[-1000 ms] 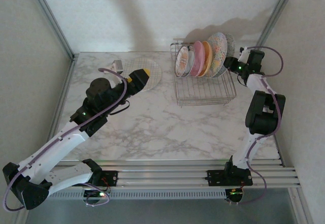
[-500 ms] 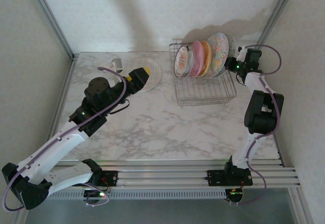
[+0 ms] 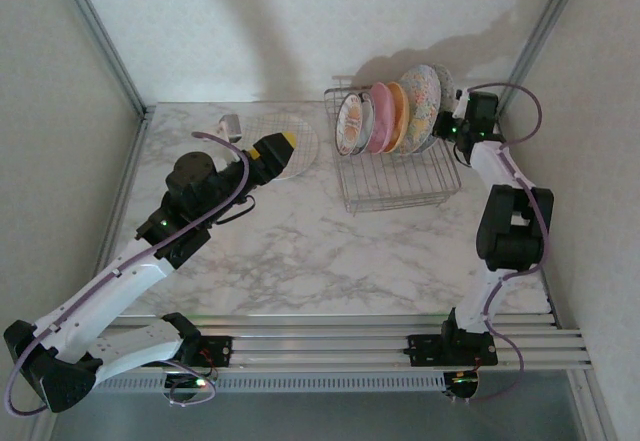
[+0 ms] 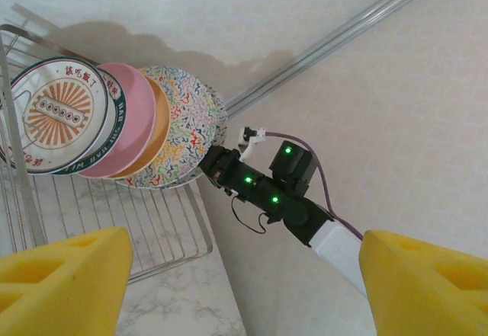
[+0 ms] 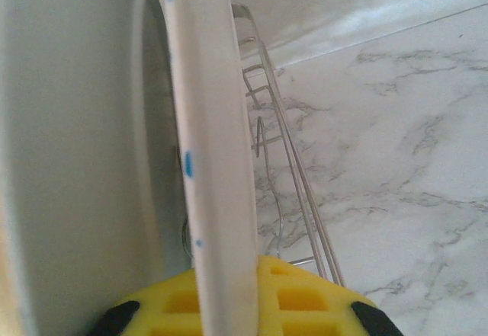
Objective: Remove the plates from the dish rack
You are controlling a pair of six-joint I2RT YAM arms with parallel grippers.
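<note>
Right pincer (image 5: 229,305) clenched on speckled plate (image 5: 217,123) rim, in dish rack (image 3: 395,186) — left pincer (image 4: 244,286) released

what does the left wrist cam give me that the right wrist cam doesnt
Left wrist: the plates' faces in a row, the white plate with the orange motif, the pink plate, the orange plate and a speckled plate, with the right arm reaching in beside the speckled one, all framed by the open left gripper. Right wrist: a blue-flecked plate rim seen edge-on, pinched in the right gripper. Both: the dish rack and the marble table.
</note>
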